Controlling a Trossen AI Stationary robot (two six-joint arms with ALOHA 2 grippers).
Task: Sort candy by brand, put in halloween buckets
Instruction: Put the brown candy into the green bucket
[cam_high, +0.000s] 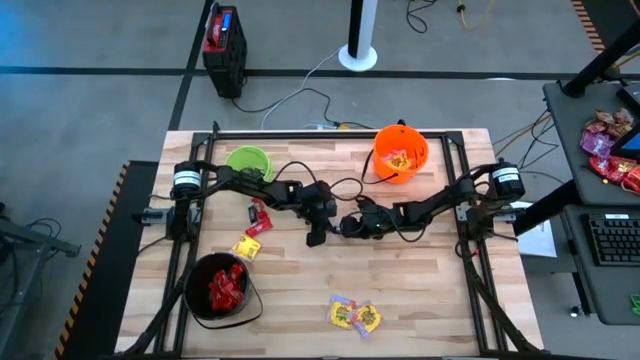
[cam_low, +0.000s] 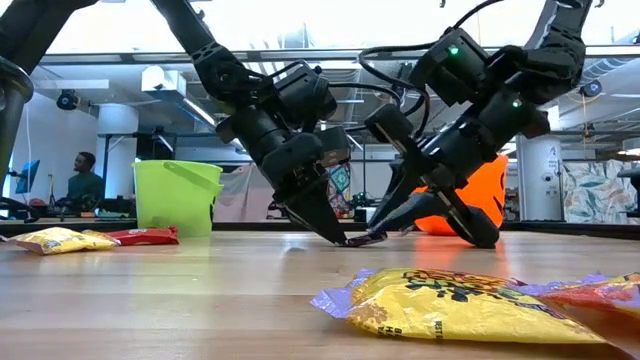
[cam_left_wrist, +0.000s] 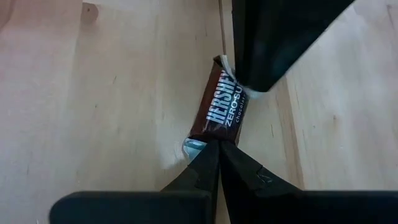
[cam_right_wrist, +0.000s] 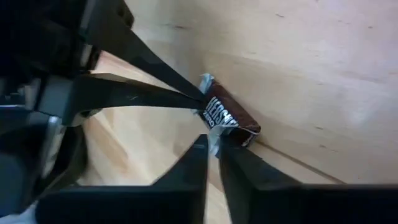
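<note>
A brown Hershey's candy bar (cam_left_wrist: 221, 106) lies flat on the wooden table near its middle (cam_high: 337, 232). My left gripper (cam_left_wrist: 219, 149) comes from the table's left and is shut on it. My right gripper (cam_right_wrist: 212, 149) comes from the right and is shut on the same bar (cam_right_wrist: 229, 118). In the low view both grippers slant down and their tips meet at the bar (cam_low: 360, 238). The lime green bucket (cam_high: 249, 161) and orange bucket (cam_high: 400, 152) stand at the far side. The black bucket (cam_high: 222, 290), holding red candies, stands near left. My left gripper pinches the bar between its two fingertips (cam_left_wrist: 208, 163) at one short end, beside the silver crimp (cam_left_wrist: 189, 145). The fingers slant down from the table's left. The bar lies flat on the table. My right gripper pinches the crimp at the bar's other short end between its two fingertips (cam_right_wrist: 198, 155), with pale wrapper showing in the narrow gap. It slants down from the table's right. In the left wrist view its finger (cam_left_wrist: 261, 56) covers the bar's other end.
Loose candies lie on the table: a red one (cam_high: 260, 218) and a yellow one (cam_high: 247, 247) left of the grippers, yellow ones (cam_high: 355, 315) near the front edge (cam_low: 450, 305). The orange bucket holds yellow candies. A person sits far off in the room (cam_low: 85, 180).
</note>
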